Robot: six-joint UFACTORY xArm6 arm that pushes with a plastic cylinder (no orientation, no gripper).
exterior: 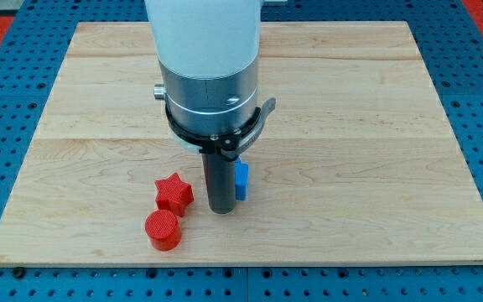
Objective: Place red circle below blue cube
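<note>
Left of the bare tip (220,210), which holds nothing, the red circle (163,230) is not yet below the blue cube (241,180) beside the rod.

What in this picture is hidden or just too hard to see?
- Blue block, camera view: the dark rod covers most of it, so only a strip shows; its shape can't be confirmed.
- My tip: whether it touches the blue block can't be told.
- Arm: cut off by the view's top edge.
- Wooden board: the part behind the arm's body is hidden.
- Red star and red circle: touching or apart is unclear.
</note>
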